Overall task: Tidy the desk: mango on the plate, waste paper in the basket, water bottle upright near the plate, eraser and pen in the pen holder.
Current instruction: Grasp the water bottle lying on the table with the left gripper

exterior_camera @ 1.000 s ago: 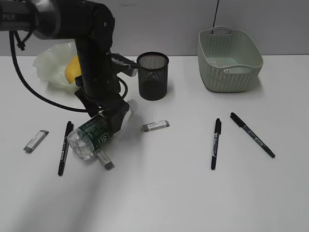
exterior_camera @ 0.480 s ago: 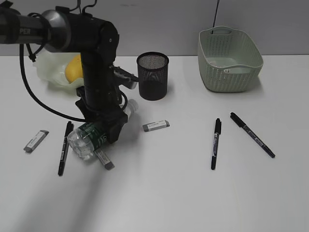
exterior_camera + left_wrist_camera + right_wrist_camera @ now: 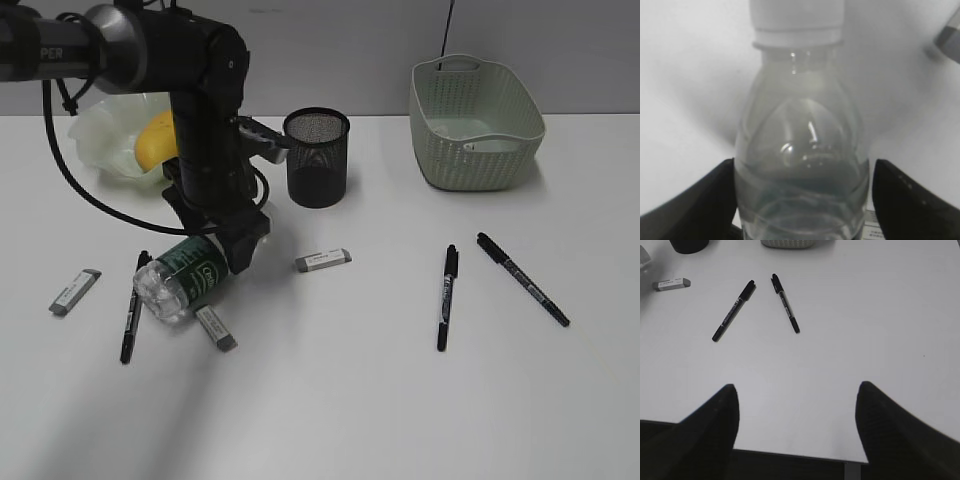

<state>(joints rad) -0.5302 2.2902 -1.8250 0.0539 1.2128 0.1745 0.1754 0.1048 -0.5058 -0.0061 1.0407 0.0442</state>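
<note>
The water bottle (image 3: 185,275) lies on its side on the desk (image 3: 350,400), base toward the front left. My left gripper (image 3: 236,246) is down over its cap end. In the left wrist view the gripper (image 3: 802,170) is open, with black fingers (image 3: 700,200) on either side of the bottle (image 3: 800,150) and a thin gap on the right. The mango (image 3: 158,140) rests in the plate (image 3: 100,135). My right gripper (image 3: 796,395) is open over bare desk. The waste paper is out of view.
The pen holder (image 3: 317,160) stands behind the bottle and the basket (image 3: 475,125) at the back right. Erasers (image 3: 323,261) (image 3: 76,292) (image 3: 216,328) lie loose. One pen (image 3: 131,305) lies left of the bottle, two pens (image 3: 446,297) (image 3: 522,278) on the right.
My left arm has shifted right and down over the bottle's cap end, which is now hidden in the exterior view. The mango is uncovered. The right gripper has not moved.
</note>
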